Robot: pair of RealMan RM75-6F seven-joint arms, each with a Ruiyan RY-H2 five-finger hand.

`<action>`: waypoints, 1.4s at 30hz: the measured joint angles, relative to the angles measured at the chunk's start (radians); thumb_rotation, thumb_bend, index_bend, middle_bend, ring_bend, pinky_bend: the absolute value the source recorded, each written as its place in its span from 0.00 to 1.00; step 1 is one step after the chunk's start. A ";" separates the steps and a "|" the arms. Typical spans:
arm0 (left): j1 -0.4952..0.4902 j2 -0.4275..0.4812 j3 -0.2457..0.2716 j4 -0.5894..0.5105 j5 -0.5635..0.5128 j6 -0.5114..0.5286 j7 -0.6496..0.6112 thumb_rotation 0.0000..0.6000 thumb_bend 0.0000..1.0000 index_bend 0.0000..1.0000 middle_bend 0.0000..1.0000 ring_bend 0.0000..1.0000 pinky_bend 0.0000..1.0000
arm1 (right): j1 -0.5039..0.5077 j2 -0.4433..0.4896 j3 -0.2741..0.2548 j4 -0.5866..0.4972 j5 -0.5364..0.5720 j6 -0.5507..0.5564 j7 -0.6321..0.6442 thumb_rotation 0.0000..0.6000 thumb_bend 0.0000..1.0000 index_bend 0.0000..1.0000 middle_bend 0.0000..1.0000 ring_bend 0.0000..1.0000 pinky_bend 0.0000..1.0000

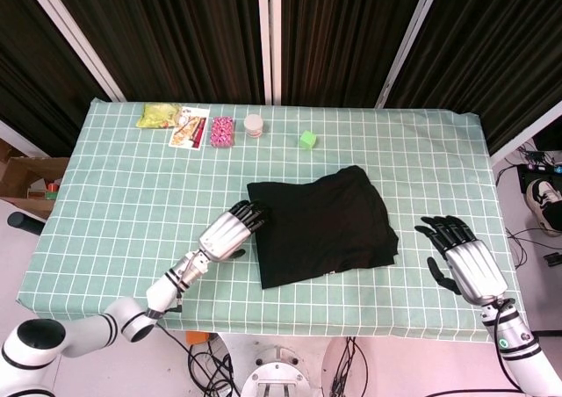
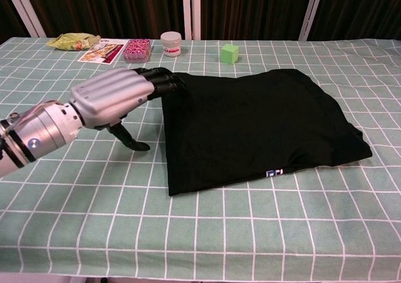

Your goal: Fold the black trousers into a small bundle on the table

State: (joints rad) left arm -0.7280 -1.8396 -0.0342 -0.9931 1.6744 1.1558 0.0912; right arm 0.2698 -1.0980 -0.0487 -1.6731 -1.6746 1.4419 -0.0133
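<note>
Black trousers lie folded flat on the bench, right of centre. Left hand hovers at the left edge of the cloth — fingers extended, spread, grasping nothing. Right hand sits well apart to the right of the trousers — fingers splayed, empty.

Green checked table — black trousers, jar (far edge)

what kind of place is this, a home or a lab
Probably a lab or robot test room, not a home: dark curtains behind the table, cables on the floor, and cardboard boxes beside it.
</note>
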 measured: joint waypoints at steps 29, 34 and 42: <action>-0.073 -0.296 0.053 0.550 0.079 0.194 -0.331 1.00 0.54 0.55 0.24 0.10 0.19 | -0.036 -0.038 0.020 0.072 -0.006 0.004 0.078 1.00 0.48 0.23 0.17 0.13 0.18; -0.018 -0.268 0.059 0.523 0.064 0.246 -0.351 1.00 0.55 0.55 0.24 0.10 0.19 | -0.028 -0.051 0.025 0.079 -0.013 -0.005 0.083 1.00 0.48 0.23 0.17 0.13 0.18; 0.094 -0.074 0.072 0.334 0.032 0.329 -0.344 1.00 0.55 0.55 0.24 0.10 0.18 | -0.024 -0.072 0.027 0.083 -0.030 -0.007 0.079 1.00 0.48 0.23 0.17 0.13 0.18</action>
State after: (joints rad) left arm -0.6340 -1.9131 0.0383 -0.6596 1.7062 1.4844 -0.2530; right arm 0.2462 -1.1696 -0.0212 -1.5898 -1.7041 1.4346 0.0653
